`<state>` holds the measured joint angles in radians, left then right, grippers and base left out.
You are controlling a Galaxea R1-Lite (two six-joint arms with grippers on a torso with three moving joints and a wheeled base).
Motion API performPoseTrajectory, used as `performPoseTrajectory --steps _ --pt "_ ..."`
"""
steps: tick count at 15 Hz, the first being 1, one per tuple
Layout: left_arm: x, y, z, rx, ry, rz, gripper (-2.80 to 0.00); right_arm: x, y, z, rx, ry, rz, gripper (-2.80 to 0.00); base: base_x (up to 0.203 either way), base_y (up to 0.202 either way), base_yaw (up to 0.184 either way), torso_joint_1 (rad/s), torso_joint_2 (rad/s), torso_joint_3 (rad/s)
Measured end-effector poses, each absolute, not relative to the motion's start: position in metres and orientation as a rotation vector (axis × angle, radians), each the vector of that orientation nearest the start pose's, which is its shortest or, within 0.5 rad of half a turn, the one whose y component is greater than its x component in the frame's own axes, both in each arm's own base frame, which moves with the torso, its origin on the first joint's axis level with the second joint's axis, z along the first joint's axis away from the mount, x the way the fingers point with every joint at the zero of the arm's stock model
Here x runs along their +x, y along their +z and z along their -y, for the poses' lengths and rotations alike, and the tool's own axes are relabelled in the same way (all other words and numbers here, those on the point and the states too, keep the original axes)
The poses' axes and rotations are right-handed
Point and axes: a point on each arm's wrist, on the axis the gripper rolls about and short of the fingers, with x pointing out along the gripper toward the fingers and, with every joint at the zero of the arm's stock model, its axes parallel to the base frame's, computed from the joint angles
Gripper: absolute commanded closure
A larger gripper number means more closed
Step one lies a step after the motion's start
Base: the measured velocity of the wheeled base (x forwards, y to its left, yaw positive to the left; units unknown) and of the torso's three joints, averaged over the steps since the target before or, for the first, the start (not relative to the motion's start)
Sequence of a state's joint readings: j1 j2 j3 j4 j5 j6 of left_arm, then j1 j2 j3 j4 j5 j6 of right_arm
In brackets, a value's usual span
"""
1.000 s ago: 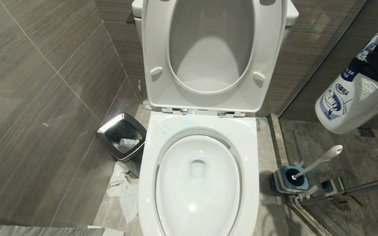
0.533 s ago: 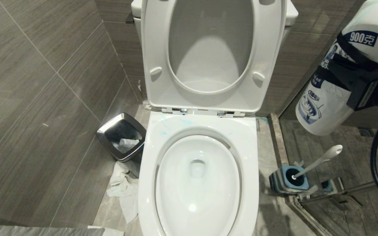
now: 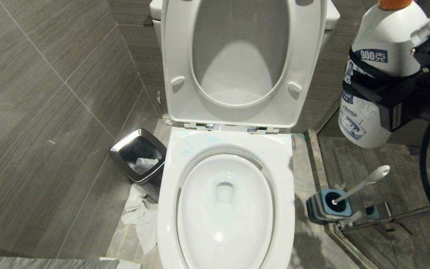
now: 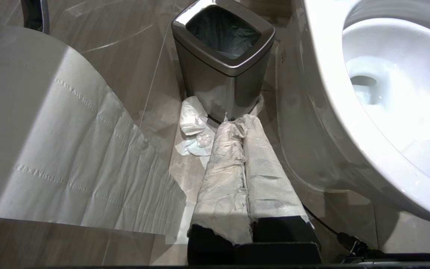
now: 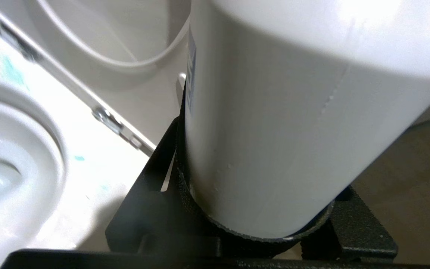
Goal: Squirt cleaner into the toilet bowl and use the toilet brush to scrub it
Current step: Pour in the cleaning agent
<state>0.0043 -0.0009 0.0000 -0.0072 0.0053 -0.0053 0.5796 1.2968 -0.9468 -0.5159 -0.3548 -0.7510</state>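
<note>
The right gripper [image 3: 383,95] is clamped around the white cleaner bottle [image 3: 379,56], holding it upright with its orange cap on top, off the toilet bowl's [image 3: 226,209] right side near the raised seat. The toilet brush [image 3: 360,185] stands in its blue holder [image 3: 329,205] on the floor right of the bowl. The left gripper [image 4: 245,168], paper-wrapped, hangs shut near the bin [image 4: 224,56]. Turquoise smears mark the bowl's back rim.
</note>
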Motion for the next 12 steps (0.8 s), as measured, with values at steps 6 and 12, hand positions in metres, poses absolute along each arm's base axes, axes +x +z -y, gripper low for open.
performPoseTrajectory --steps 6,12 --pt "-0.023 0.076 0.000 -0.006 0.010 0.008 0.00 0.184 0.319 -0.112 -1.037 0.136 0.234 0.00 0.000 0.000 0.000 0.000 0.00 0.000" --pt "-0.023 0.076 0.000 -0.006 0.010 0.008 0.00 0.195 0.322 -0.121 -1.402 0.094 0.268 0.00 0.000 0.000 0.000 0.000 0.00 0.000"
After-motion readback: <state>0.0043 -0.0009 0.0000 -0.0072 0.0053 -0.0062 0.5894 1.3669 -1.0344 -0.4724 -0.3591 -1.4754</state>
